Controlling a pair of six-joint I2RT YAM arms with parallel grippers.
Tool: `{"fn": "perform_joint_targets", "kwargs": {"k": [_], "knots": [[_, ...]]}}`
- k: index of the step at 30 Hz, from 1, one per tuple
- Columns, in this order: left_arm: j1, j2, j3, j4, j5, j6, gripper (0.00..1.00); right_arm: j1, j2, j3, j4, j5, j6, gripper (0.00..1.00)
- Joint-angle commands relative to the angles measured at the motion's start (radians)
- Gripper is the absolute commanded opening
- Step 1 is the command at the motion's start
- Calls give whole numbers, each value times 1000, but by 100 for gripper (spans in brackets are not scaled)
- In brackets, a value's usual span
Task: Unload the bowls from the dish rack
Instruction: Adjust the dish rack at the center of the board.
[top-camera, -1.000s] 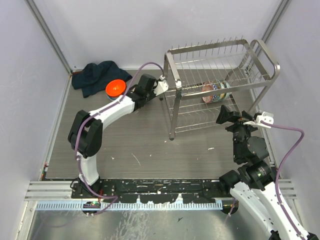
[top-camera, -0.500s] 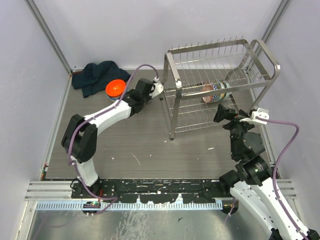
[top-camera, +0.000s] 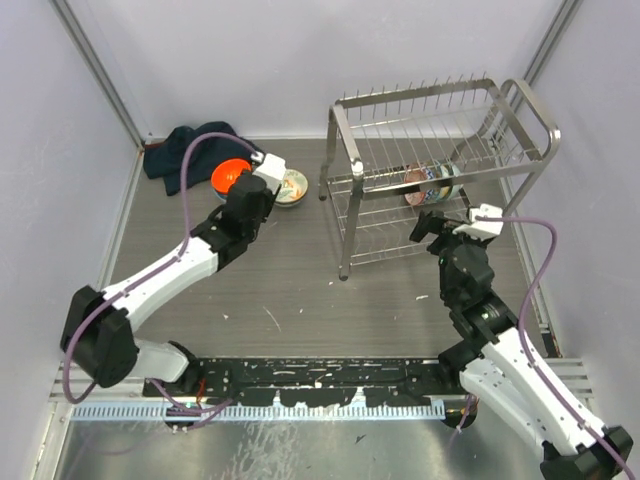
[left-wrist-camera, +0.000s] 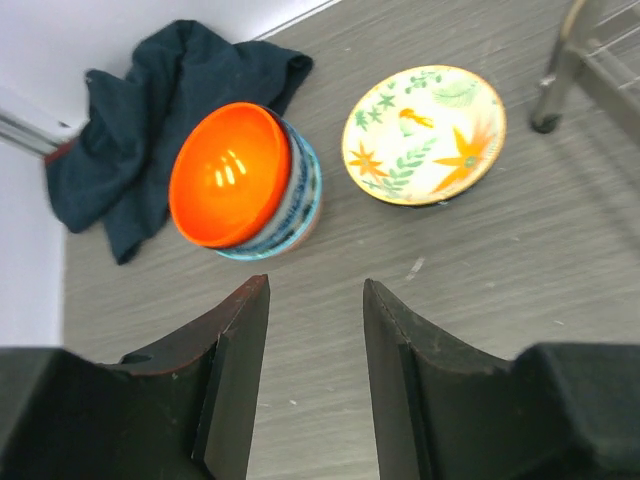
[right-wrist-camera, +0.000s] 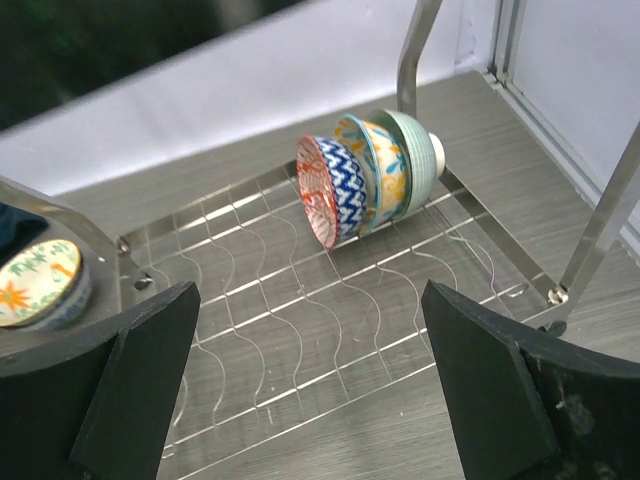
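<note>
On the lower tier of the dish rack (right-wrist-camera: 300, 330), a nested stack of three bowls (right-wrist-camera: 365, 185), lying on its side on the wire grid close to the far right corner post, mouths turned toward the left of the right wrist view. Innermost bowl: red-speckled inside, blue-and-white zigzag outside. Middle bowl: yellow and blue floral pattern. Outermost bowl: pale mint green, white foot ring facing outward.

Outside the rack, on the grey wood-grain table (top-camera: 300, 290), two more groups:
- Orange bowl (left-wrist-camera: 228, 172), glossy, seated at a tilt inside a blue-banded bowl (left-wrist-camera: 300, 205); just beside a crumpled dark blue cloth (left-wrist-camera: 140, 140).
- Floral bowl (left-wrist-camera: 424, 133), upright, cream inside with orange stars and green leaves; just beside the orange pair, near one rack leg.

Right gripper (right-wrist-camera: 310, 290): fingers spread wide, nothing between them, aimed into the open front of the lower tier. Rack stack beyond the fingertips, apart from both, nearer the right finger than the left.

Left gripper (left-wrist-camera: 315, 290): over the table at the far left, looking down; fingers partly apart, nothing between them. Orange pair beyond the left fingertip, floral bowl beyond the right, neither touched. Well apart from the stack in the rack.
</note>
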Motion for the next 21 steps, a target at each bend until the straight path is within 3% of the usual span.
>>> {"fn": "perform_joint_targets", "kwargs": {"k": [1, 5, 9, 13, 21], "knots": [[-6, -171, -147, 163, 172, -232, 51, 6, 80, -50, 145, 58, 21, 100], [-13, -301, -321, 376, 326, -345, 54, 6, 171, -67, 198, 95, 19, 100], [-82, -340, -402, 508, 347, -370, 57, 6, 206, -77, 232, 131, 10, 100], [-169, -284, -423, 610, 312, -346, 65, 5, 246, -70, 248, 180, -6, 100], [-304, -117, -461, 833, 277, -284, 68, 4, 287, -51, 250, 191, 2, 100]]}}
